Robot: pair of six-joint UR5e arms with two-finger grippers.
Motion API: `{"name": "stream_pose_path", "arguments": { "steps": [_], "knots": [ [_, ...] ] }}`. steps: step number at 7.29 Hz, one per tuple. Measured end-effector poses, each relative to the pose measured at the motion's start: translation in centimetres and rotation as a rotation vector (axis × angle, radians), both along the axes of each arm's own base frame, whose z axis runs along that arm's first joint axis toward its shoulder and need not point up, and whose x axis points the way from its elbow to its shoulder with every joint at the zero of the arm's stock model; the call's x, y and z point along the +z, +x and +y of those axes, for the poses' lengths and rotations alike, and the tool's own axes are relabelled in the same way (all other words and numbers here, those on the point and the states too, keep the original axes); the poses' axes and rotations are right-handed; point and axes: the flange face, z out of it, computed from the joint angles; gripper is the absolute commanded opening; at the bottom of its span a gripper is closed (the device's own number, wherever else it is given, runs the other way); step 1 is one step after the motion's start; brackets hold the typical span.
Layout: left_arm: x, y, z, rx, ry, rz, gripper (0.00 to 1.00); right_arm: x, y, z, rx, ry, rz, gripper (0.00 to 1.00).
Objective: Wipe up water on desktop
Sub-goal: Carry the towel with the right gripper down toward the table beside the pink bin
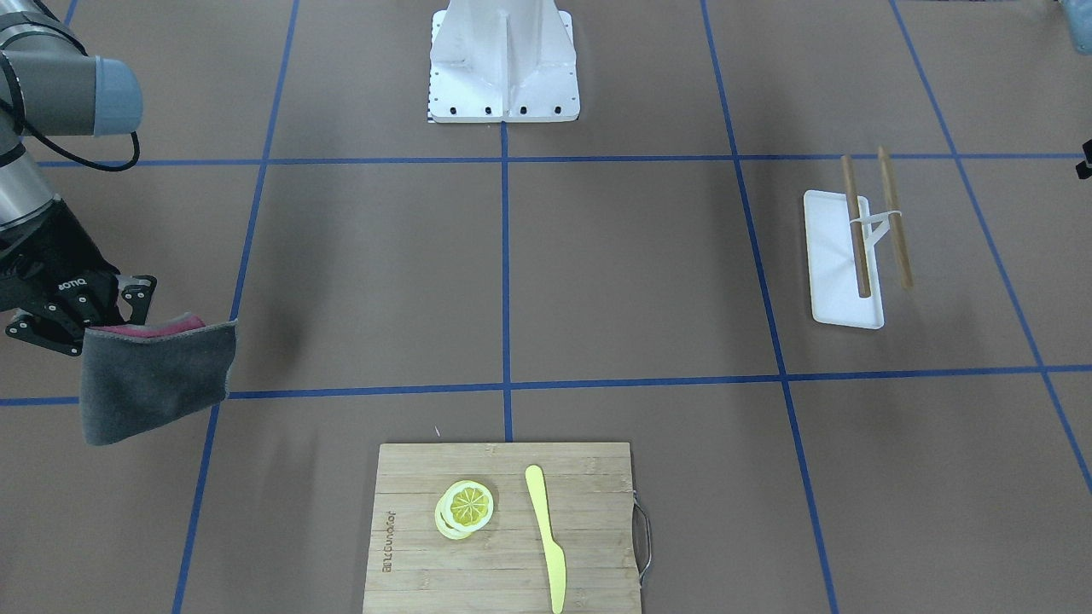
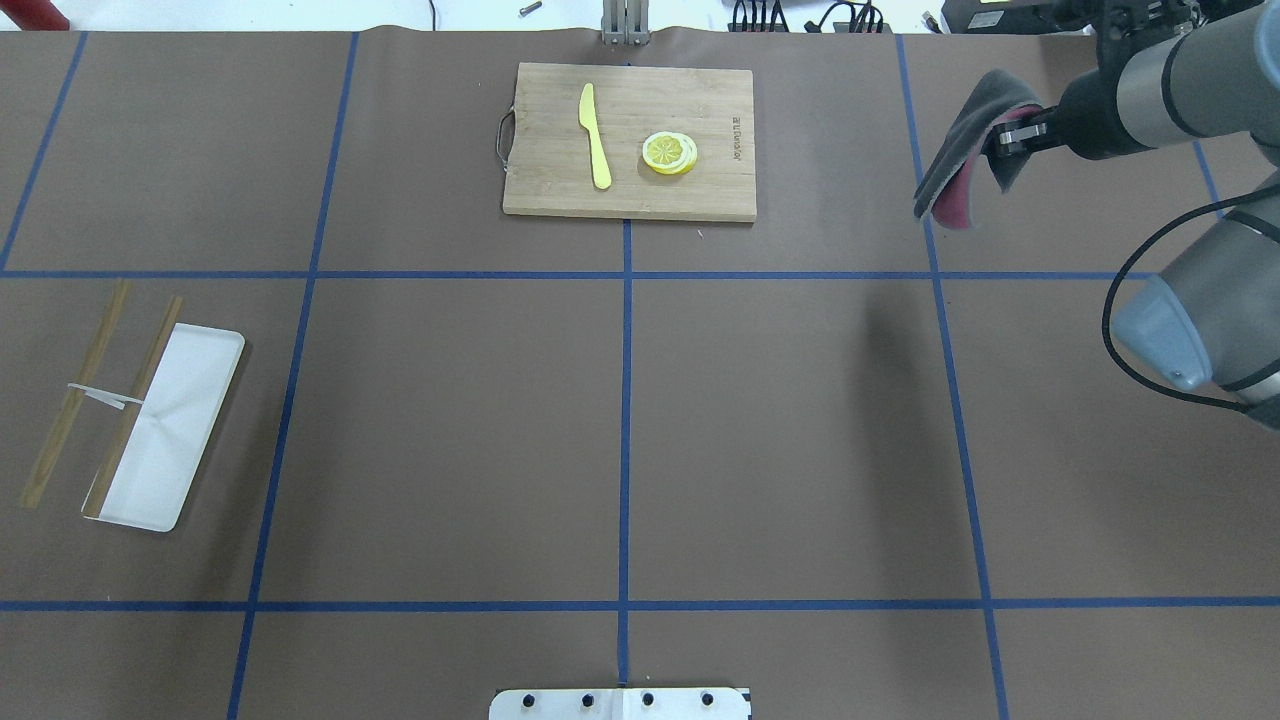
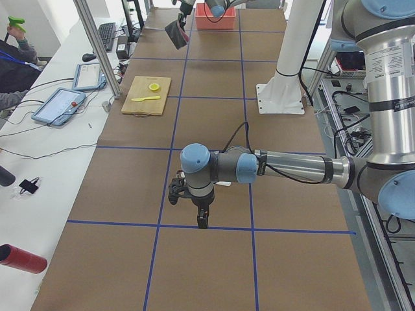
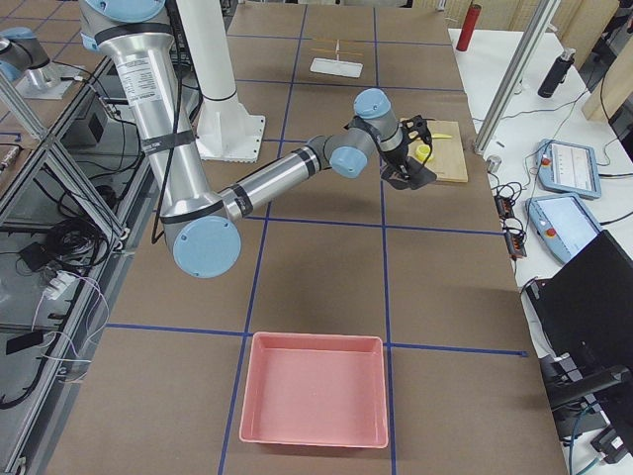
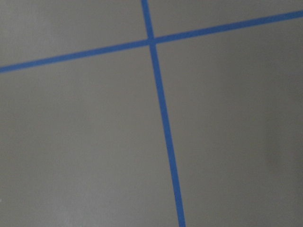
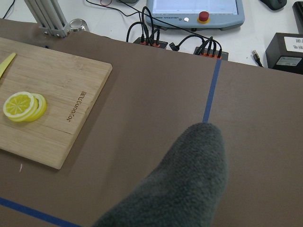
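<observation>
Right gripper (image 2: pixel 1012 140) pinching grey cloth (image 1: pixel 158 379) above desktop (image 1: pixel 375 273); lower it flat, drag with light pressure; no puddle visible; left gripper (image 3: pixel 202 217) state: can't tell.

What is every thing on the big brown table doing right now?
right gripper: shut on the cloth, up in the air.
cloth: folded, hanging, not touching the desktop.
left gripper: pointing down over the desktop; open or shut, cannot tell.
desktop: no water that I can see.
lemon slices: stacked on the cutting board.
knife: lying flat beside them.
white tray: flat, two wooden sticks over it.
</observation>
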Motion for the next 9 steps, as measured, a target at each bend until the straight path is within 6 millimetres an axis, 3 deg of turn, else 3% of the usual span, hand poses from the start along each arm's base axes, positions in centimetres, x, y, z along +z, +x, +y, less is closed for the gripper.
{"name": "stream_pose_path", "arguments": {
  "steps": [2, 6, 7, 8, 9],
  "knots": [
    [0.1, -1.6, 0.7, -0.038, -0.044, -0.002, 0.99, 5.5, 2.4, 3.2, -0.034, -0.032, 0.071, 0.00],
    [0.3, -1.9, 0.8, -0.046, -0.055, -0.003, 0.99, 21.1, 11.0, 12.6, -0.094, -0.154, 0.351, 0.00],
    [0.3, -1.9, 0.8, -0.046, -0.055, -0.003, 0.99, 24.4, 12.3, 13.8, -0.083, -0.186, 0.431, 0.00],
    [0.3, -1.9, 0.8, -0.046, -0.054, -0.003, 0.99, 26.5, 12.9, 14.1, -0.068, -0.202, 0.492, 0.00],
    [0.3, -1.9, 0.8, -0.046, -0.054, -0.003, 0.99, 26.9, 12.0, 13.5, -0.063, -0.197, 0.513, 0.00]
  ]
}}
